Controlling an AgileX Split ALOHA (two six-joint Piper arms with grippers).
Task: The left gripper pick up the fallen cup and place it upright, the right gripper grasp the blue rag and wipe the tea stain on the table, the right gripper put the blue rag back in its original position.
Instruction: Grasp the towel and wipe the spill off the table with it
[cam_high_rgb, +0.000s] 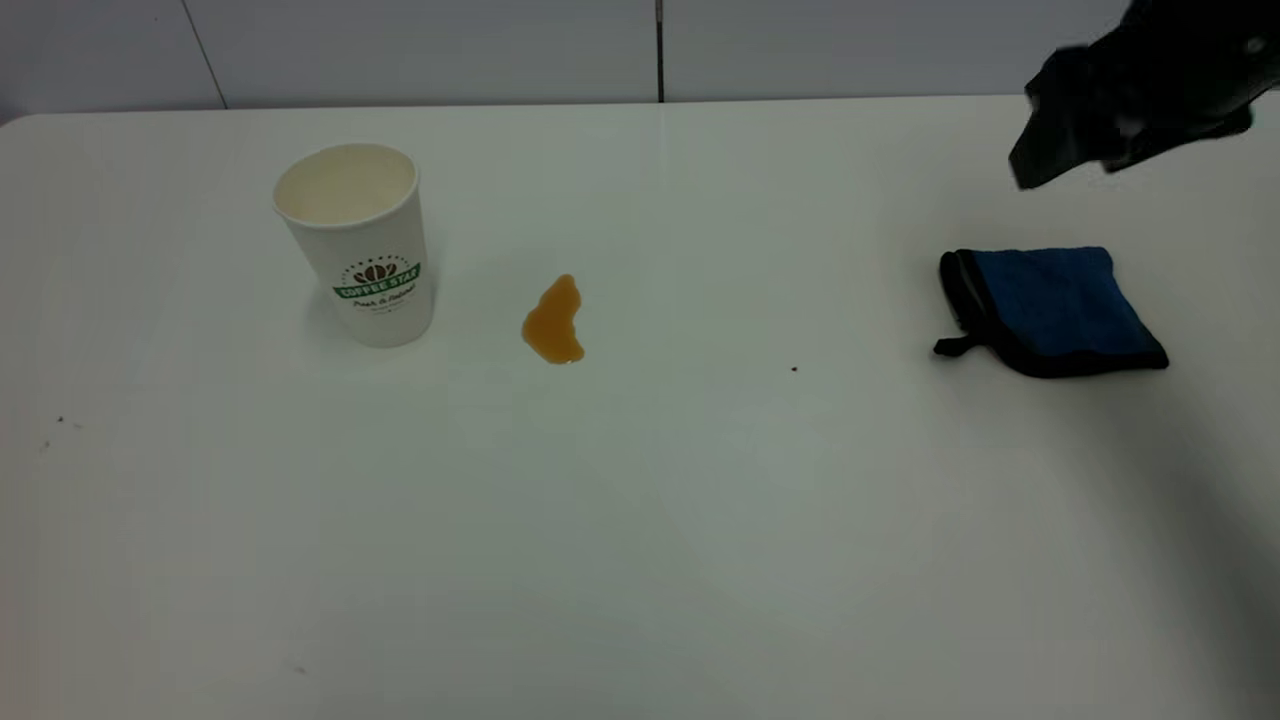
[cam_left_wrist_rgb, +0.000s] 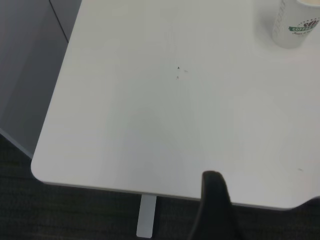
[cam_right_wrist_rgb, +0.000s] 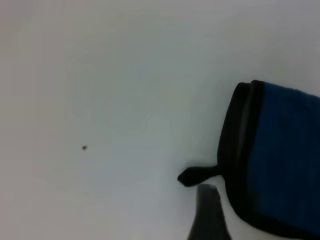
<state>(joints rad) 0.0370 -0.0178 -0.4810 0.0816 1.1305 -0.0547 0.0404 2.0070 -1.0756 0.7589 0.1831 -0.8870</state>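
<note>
the right gripper (cam_high_rgb: 1040, 165) hangs above the far side of the blue rag (cam_high_rgb: 1050, 308), not touching it; finger spread can't be told. well to its left, the tea stain (cam_high_rgb: 553, 322) and upright cup (cam_high_rgb: 358, 243).

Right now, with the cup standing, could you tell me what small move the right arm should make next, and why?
Probably lower the right gripper onto the blue rag. The cup stands upright already, the tea stain is unwiped on the table, and the rag lies flat, ungrasped, just below the gripper. The left gripper sits back near the table's edge.
</note>
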